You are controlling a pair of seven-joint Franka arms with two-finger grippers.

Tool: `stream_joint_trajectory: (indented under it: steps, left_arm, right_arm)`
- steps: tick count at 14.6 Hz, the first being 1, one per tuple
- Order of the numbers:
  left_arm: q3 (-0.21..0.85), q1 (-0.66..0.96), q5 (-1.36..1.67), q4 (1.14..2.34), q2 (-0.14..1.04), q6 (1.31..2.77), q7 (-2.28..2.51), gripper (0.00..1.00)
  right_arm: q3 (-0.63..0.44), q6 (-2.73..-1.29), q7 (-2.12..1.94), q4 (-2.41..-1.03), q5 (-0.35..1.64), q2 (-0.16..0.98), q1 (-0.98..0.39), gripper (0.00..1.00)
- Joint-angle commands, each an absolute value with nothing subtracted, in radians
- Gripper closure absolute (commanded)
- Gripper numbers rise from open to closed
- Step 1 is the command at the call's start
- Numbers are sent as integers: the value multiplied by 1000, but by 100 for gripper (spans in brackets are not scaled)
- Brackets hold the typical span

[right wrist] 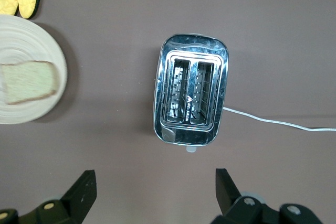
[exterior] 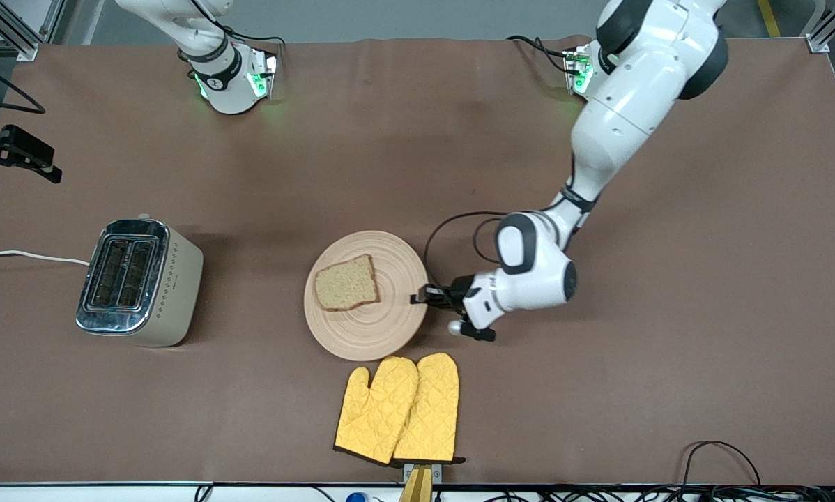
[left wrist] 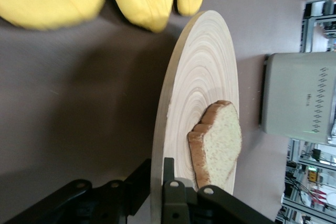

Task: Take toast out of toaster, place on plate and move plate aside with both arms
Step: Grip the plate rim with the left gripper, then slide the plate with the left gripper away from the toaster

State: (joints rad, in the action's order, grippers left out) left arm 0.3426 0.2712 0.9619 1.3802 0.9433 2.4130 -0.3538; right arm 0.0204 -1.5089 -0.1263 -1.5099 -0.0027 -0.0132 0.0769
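The toast lies flat on the round light-wood plate in the middle of the table. My left gripper is low at the plate's rim, on the side toward the left arm's end. It is shut on that rim, one finger above and one below. The left wrist view shows the plate edge-on between the jaws of the left gripper, with the toast just past them. My right gripper hangs open and empty over bare table beside the toaster; the front view shows this gripper at the right arm's end.
The toaster stands toward the right arm's end, slots up, its white cord running off the table. A pair of yellow oven mitts lies nearer the front camera than the plate, almost touching it.
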Motion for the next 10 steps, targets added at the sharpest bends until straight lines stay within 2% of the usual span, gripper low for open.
stream_joint_trajectory:
  steps: [1,6,10]
  left_arm:
    - [365,154,973,1465,856,2298,-454,100]
    - [365,-82,971,1571,798,2113,-644,100]
    - [365,-286,908,1591,795,1970,-759,100]
  right_arm:
    - [37,-1493,-126,-1482,-20,5,107,0]
    - [38,-1496,-121,-1480,-20,5,114,0]
    - [37,-1493,-123,-1480,-21,5,118,0]
